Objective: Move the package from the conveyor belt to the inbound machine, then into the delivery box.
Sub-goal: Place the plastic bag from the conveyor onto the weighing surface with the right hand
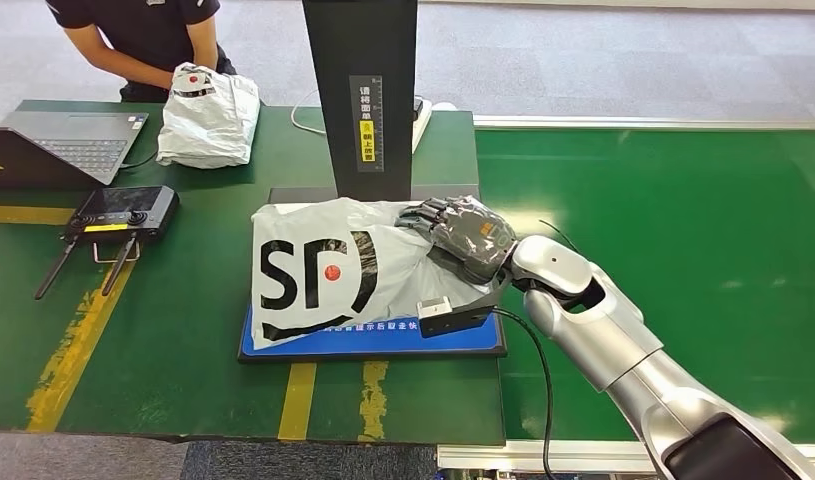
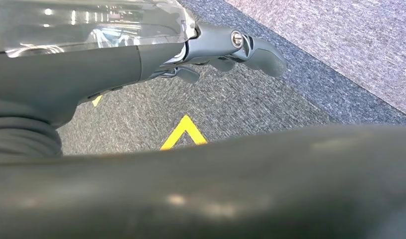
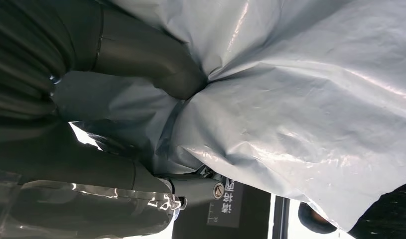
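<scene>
A white plastic package with large black letters and a red dot lies on the blue plate of the inbound machine, under its black upright post. My right hand grips the package's right end; in the right wrist view the thumb and fingers press into the crumpled white plastic. My left hand hangs over grey carpet with its fingers loosely apart and nothing in it. The green conveyor belt stretches to the right.
At the back left a person holds a second white package on the green table. A laptop and a black remote controller lie at the left. Yellow floor markings show under the left hand.
</scene>
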You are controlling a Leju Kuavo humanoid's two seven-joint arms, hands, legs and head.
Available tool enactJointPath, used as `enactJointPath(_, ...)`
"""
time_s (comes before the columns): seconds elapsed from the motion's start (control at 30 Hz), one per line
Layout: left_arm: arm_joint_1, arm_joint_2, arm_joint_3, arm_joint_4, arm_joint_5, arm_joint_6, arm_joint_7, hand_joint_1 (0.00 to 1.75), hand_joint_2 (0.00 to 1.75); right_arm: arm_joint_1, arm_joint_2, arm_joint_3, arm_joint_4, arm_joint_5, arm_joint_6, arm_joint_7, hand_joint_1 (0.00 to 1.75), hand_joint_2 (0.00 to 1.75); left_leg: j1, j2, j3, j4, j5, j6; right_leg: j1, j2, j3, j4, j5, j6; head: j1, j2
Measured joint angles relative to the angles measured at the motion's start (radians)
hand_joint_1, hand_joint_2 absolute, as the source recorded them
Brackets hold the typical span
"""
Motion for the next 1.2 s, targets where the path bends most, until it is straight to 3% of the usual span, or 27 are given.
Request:
enactJointPath(0.33,0.000,0.004,0.000,0.007,0.003,-0.007,-0.009,0.00,0.00,-0.041,0.020,0.067,0.048,-0.010,-0.010,-0.020,1.75,1.75,0.000,0.000,0.000,0.000,0.000,0.000,0.000,0.000,0.000,0.000,0.000,0.000,0.000,0.000)
enactJointPath(0.53,0.000,0.005,0.001,0.016,0.012,-0.006,-0.021,0.00,0.00,-0.108,0.078,0.122,0.210,-0.044,0.079,0.064,1.75,1.75,0.000,0.000,0.000,0.000,0.000,0.000,0.000,0.000,0.000,0.001,0.000,0.000,0.000,0.000)
enactJointPath(0.63,0.001,0.005,0.003,0.020,0.015,-0.006,-0.025,0.00,0.00,-0.144,0.109,0.143,0.320,-0.091,0.162,0.044,1.75,1.75,0.000,0.000,0.000,0.000,0.000,0.000,0.000,0.000,0.000,0.001,0.000,0.000,0.000,0.000)
enactJointPath(0.8,0.002,0.005,0.006,0.025,0.017,-0.006,-0.028,0.00,0.00,-0.177,0.140,0.163,0.418,-0.123,0.215,0.027,1.75,1.75,0.000,0.000,0.000,0.000,0.000,0.000,0.000,0.000,0.000,0.001,0.000,0.000,0.000,0.000)
enactJointPath(1.2,0.004,0.005,0.009,0.029,0.017,-0.008,-0.029,0.00,0.00,-0.200,0.159,0.193,0.500,-0.160,0.220,0.055,1.75,1.75,0.000,0.000,0.000,0.000,0.000,0.000,0.000,0.000,0.000,0.000,0.000,0.000,0.000,0.000)
